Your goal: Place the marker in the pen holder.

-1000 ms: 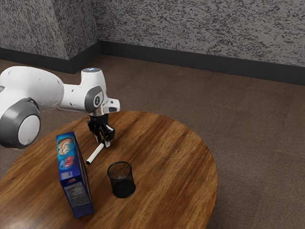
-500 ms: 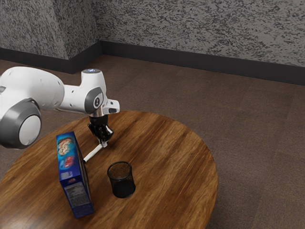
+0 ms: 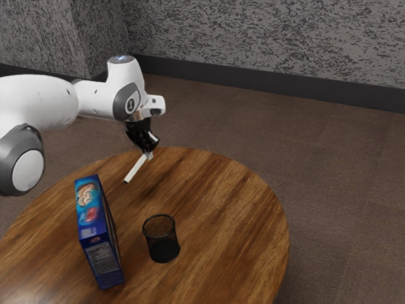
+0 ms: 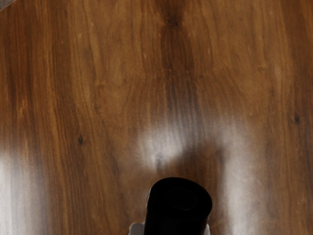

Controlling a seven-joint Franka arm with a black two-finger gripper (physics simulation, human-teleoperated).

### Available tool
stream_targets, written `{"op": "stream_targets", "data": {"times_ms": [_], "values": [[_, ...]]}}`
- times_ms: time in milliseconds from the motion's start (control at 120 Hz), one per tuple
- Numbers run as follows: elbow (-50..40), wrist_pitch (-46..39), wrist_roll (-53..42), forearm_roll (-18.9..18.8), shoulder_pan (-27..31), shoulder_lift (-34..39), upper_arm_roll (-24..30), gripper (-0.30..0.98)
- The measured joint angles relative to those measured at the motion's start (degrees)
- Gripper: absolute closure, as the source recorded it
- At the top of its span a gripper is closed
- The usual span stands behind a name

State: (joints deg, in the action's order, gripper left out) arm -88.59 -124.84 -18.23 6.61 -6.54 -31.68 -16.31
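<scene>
One claw, closed to a narrow gap, grips the marker near its end above the table, likely leaving the free end to enter the pen holder. The wrist view shows the marker's black end close up; the exterior view shows the upright pen holder near the box.
</scene>
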Motion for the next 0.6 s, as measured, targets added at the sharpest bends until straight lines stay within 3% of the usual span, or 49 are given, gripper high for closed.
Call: {"op": "stream_targets", "data": {"times_ms": [133, 250, 600], "values": [[2.6, -0.47, 0.68, 0.16, -0.71, 0.51, 2.35, 0.79], [2.32, -1.5, 1.28, 2.53, -1.68, 2.98, 3.28, 0.79], [-15.6, -4.9, 3.01, 11.77, -5.08, 15.46, 4.39, 0.79]]}}
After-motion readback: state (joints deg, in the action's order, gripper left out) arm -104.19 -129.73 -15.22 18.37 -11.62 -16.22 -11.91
